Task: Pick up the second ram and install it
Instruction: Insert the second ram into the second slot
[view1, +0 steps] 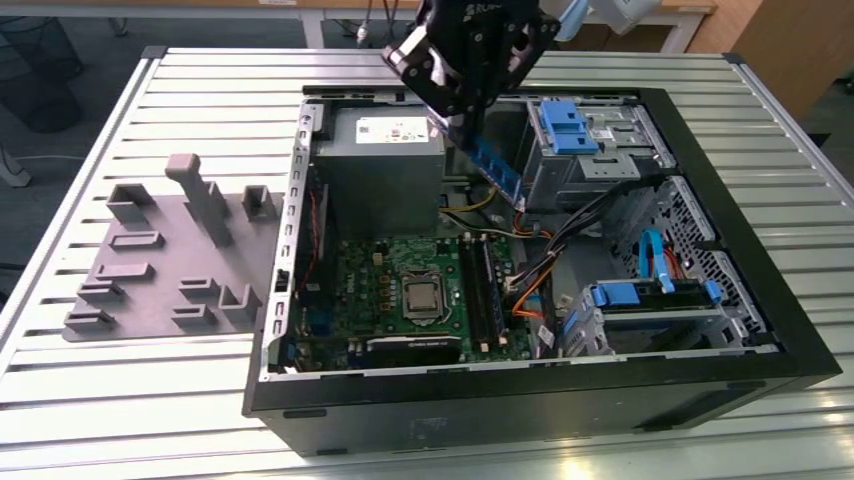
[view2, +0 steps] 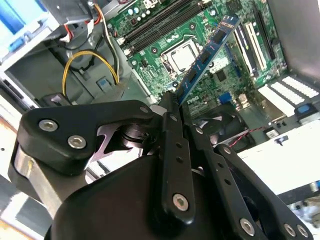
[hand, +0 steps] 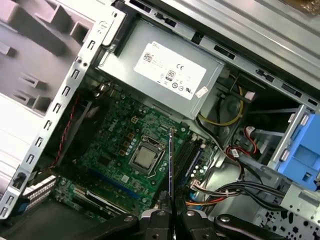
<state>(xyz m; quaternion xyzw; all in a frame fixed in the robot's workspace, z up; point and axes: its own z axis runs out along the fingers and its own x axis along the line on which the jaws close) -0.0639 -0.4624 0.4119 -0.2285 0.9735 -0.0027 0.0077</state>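
The end effector (view2: 172, 100) hides the second ram's (view2: 207, 52) near end, clamped shut on it, above the green motherboard (view2: 165, 30).

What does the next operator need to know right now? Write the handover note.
Tool: shut on the second ram, held by one end.
Position: the ram hangs in the air above the open computer case, over the power supply and drive cage area in the exterior view.
Done: pickup.
Left: the ram is not yet seated; the memory slots on the motherboard lie below it.
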